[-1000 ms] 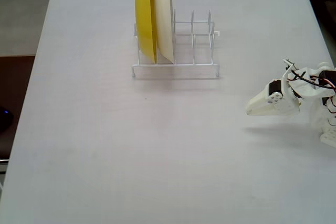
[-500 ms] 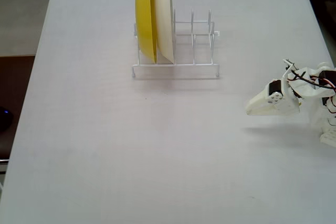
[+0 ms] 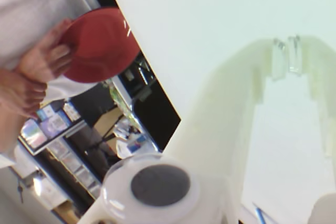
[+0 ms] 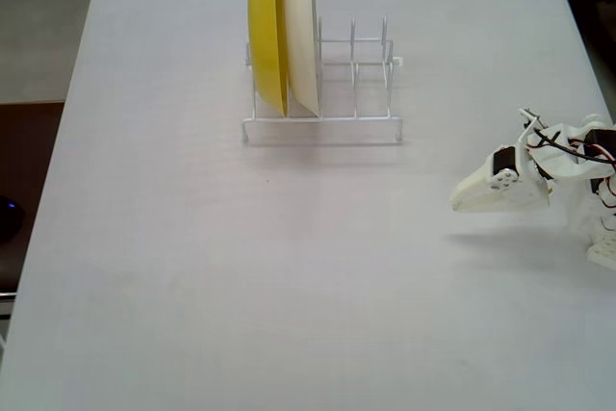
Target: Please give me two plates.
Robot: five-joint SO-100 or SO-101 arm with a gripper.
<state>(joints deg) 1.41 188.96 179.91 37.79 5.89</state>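
Observation:
The orange plate [image 3: 102, 43] shows only in the wrist view, at the upper left beyond the table edge, held by a person's hand [image 3: 44, 59]. The light blue plate is out of view. My gripper [image 3: 287, 56] is shut and empty, its clear fingertips almost touching above the white table. In the fixed view my gripper [image 4: 460, 202] sits low at the right side of the table, folded back and far from the rack.
A white wire dish rack [image 4: 356, 120] stands at the back middle of the table [image 4: 192, 267]. A yellow plate [image 4: 268, 31] and a cream-white plate [image 4: 301, 31] stand upright in its left slots. Its right slots hold nothing.

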